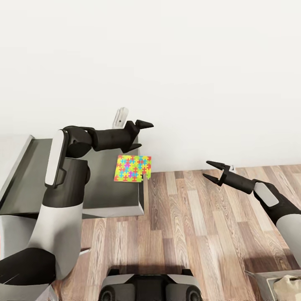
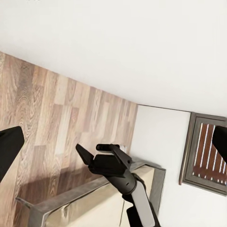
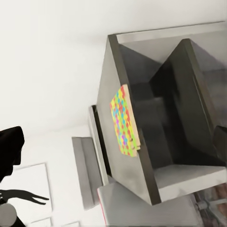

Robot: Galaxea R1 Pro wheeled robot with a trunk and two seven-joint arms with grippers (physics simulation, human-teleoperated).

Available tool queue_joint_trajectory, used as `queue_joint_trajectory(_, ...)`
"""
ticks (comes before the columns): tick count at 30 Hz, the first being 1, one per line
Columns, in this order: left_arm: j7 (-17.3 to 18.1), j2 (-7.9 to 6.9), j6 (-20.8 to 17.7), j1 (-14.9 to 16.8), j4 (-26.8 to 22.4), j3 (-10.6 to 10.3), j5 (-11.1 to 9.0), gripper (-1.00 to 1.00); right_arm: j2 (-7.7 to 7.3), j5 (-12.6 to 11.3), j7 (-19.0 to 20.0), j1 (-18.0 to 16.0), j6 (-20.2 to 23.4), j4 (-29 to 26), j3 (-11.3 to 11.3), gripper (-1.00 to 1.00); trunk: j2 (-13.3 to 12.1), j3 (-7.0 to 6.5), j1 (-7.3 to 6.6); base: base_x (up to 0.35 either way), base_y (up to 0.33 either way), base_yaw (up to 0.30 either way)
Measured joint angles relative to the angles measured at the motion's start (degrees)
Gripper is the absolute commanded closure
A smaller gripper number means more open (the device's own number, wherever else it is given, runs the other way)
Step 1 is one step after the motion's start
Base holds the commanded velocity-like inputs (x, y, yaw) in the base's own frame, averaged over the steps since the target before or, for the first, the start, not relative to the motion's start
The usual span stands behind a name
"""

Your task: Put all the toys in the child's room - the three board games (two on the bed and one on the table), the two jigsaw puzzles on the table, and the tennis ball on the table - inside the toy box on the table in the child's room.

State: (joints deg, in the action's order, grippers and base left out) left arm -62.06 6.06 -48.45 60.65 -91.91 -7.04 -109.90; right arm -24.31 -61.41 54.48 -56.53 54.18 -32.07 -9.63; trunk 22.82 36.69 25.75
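Lying flat on top of the grey table at its right-hand edge, near a corner: the square jigsaw puzzle (image 1: 133, 168), one edge poking past the rim above the wooden floor (image 1: 196, 234).

Hovering just above and behind it, the left gripper (image 1: 146, 134), spread wide and holding nothing. Out over the floor, well apart from the table, the right gripper (image 1: 205, 169), likewise spread and empty.

Likely trouble: a nudge from the left arm on the overhanging edge, tipping the puzzle over the rim and down to the floor. Also possible: later boxes dropped on top, wedging against this tilted one and failing to lie flat.

Seen from the head: puzzle face-on, lying flat. Seen from the right wrist: the puzzle's face at an oblique angle, plainly lying on the table top with the table's deep interior bare below it. Seen from the left wrist: the right gripper (image 2: 90, 150) with its spread confirmed.
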Motion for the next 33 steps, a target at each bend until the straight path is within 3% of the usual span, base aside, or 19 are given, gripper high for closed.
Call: queue_joint_trajectory(33, -0.06, -0.22, -0.01, 0.54, 0.08, -0.33, 0.01, -1.0, 0.32, 0.05, 0.04, 0.07, 0.78, -0.61, 0.09, -1.0, 0.0, 2.82, 0.0, 0.0, 0.0, 0.0)
